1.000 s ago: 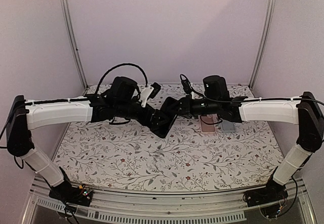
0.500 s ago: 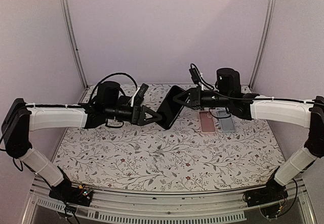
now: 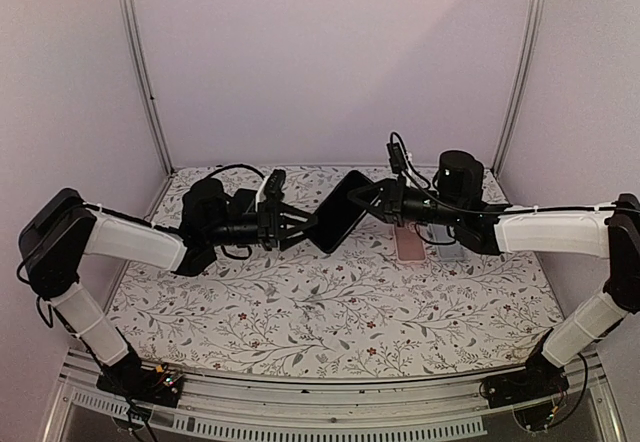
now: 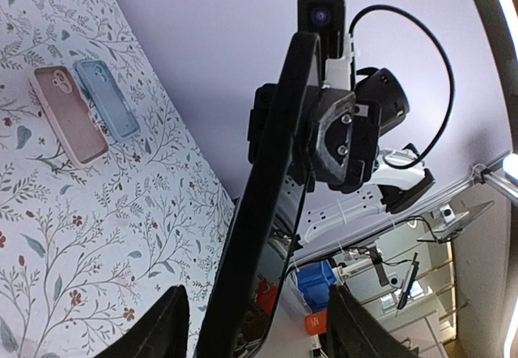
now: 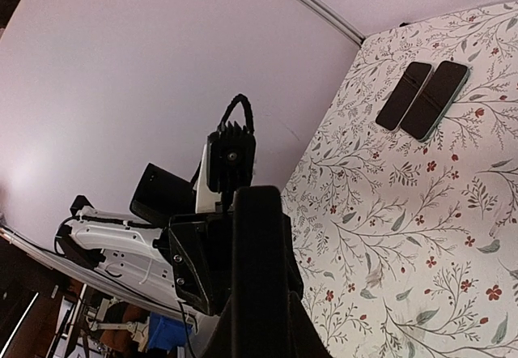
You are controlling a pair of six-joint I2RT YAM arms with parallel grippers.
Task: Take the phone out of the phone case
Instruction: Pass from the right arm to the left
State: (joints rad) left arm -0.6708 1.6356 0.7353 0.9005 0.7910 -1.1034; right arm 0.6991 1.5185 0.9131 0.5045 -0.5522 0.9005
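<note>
Clenched tight at the right claw: grasping the upper end of the phone, holding it tilted in mid-air, well clear of the table.

Over to the left claw: spread astride the phone's lower end, with fingers flanking the slab on either side. No pinch yet, going by the gap on one side in the left wrist view. Looks like the set-up for a two-handed peel, with one end braced and the other about to be gripped.

Out from the claws to the load itself: black all over. Cannot tell where the case ends and the handset begins. No lip seen peeled back, no corner seen popped. Judging by that, fully seated, so the extraction proper has not begun.

Further out, down below the right claw: a pink case and a blue case, flat on the table side by side, seemingly empty. Past the left claw in the right wrist view: a dark slab touching or just beside a teal-edged slab. Possibly bare phones, but too small to say.

Left to do, by this reckoning: nearly everything. Grip the lower end, work the rim loose, slide the phone free.
</note>
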